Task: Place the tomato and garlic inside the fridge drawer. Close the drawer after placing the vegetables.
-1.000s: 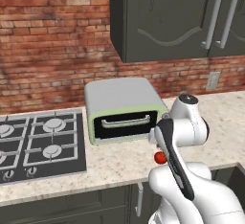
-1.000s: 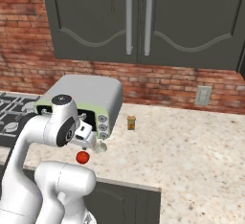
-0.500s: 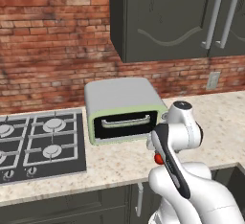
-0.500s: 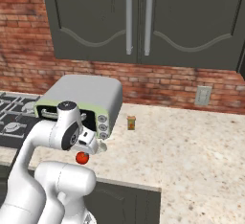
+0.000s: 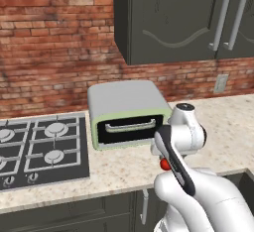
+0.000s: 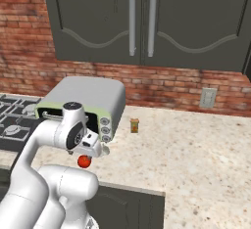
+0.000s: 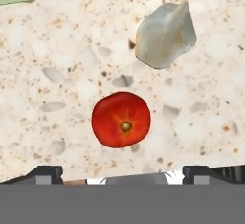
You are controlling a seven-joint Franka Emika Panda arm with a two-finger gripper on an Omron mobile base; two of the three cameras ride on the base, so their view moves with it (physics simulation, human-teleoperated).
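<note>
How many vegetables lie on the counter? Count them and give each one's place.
2. The tomato lies on the speckled counter just ahead of the claw; the garlic lies apart beyond it, nearer the toaster oven.

No legible text, brand or number appears anywhere: the toaster oven point(image 5: 127, 113) shows blank knobs, and the small carton point(image 6: 134, 125) on the tabletop point(image 6: 206, 145) carries only an unreadable dark band.

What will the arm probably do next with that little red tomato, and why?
Probably lower straight down and close on the tomato. The hand view shows it lying free on the counter, centred between the open gripper fingertips, with the garlic apart from it, so a descent looks unobstructed.
</note>
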